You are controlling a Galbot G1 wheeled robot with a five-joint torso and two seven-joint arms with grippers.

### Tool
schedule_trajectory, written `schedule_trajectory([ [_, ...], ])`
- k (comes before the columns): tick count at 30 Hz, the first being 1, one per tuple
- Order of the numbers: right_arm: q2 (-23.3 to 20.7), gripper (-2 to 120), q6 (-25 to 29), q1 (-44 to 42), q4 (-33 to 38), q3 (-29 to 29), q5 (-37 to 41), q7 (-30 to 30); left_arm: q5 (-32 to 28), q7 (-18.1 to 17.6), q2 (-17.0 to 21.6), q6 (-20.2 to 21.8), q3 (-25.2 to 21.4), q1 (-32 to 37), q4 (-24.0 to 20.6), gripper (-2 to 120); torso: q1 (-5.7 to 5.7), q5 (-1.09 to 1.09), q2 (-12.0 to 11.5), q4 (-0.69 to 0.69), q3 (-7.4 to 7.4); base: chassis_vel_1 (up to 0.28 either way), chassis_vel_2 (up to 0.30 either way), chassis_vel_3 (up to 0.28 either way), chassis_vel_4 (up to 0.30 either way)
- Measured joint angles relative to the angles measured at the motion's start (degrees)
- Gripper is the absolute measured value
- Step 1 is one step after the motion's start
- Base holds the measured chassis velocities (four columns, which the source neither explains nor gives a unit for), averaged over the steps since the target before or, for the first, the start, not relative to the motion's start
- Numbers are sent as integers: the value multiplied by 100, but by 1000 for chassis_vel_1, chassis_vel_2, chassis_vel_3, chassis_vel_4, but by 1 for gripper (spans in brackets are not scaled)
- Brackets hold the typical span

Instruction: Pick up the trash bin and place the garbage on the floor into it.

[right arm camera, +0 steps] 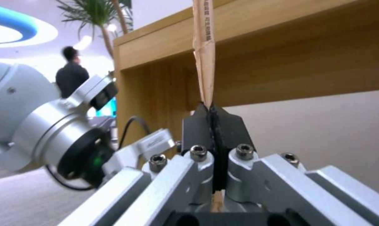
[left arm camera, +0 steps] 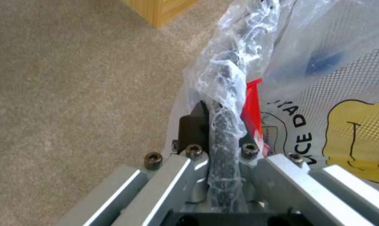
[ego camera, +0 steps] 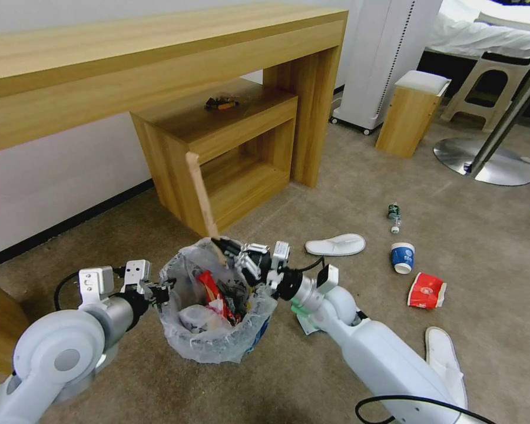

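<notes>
Head view: my left gripper (ego camera: 166, 290) clamps the trash bin (ego camera: 215, 330) rim; bin holds red wrapper (ego camera: 215, 297); my right gripper (ego camera: 227, 247) pinches the stick (ego camera: 201, 194) above it.

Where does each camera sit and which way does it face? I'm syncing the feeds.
Head view: high on the robot, looking forward and down at the bin; left gripper and right gripper show.
Left wrist view: along the left gripper, clamped on the bin's rim.
Right wrist view: along the right gripper, pinching the stick.
Shared: the stick, head and right wrist.
</notes>
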Motion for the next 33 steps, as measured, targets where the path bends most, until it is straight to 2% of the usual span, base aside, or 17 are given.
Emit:
schedule_trajectory([
  [12,-54,0,1,-103,-124,-68,-124,-253,-47,13,7,0,-130,52,-35,0,0,0,0,0,0,0,0,0,0],
  [14,-58,3,-6,-110,-125,-50,-123,-254,-47,14,2,0,-130,57,-38,0,0,0,0,0,0,0,0,0,0],
  [17,-56,18,-28,-115,-119,-24,-119,-226,-45,14,-2,0,-137,62,-56,0,0,1,0,0,0,0,0,0,0],
  [20,-55,25,-36,-115,-105,-19,-114,-211,-43,15,0,-1,-148,67,-61,0,0,0,0,0,0,0,0,0,0],
  [21,-52,32,-38,-115,-88,-13,-107,-191,-37,14,4,-2,-160,80,-65,0,0,1,0,0,0,0,0,0,0],
  [25,-49,40,-41,-113,-75,-7,-96,-172,-34,14,9,-2,-171,94,-72,0,0,1,0,0,0,0,0,0,0],
  [28,-48,55,-48,-114,-29,14,-78,-160,-25,9,15,-4,-191,107,-82,0,0,1,0,0,0,0,0,0,0],
  [29,-48,55,-48,-114,-29,14,-78,-160,-25,9,15,-4,-191,107,-82,0,0,1,0,0,0,0,0,0,0],
  [31,-53,67,-53,-117,5,28,-67,-151,-20,6,15,-5,-193,113,-86,0,0,1,0,0,0,0,0,0,0],
  [33,-58,72,-55,-119,24,38,-60,-148,-14,4,15,-6,-194,113,-88,0,0,1,0,0,0,0,0,0,0],
])
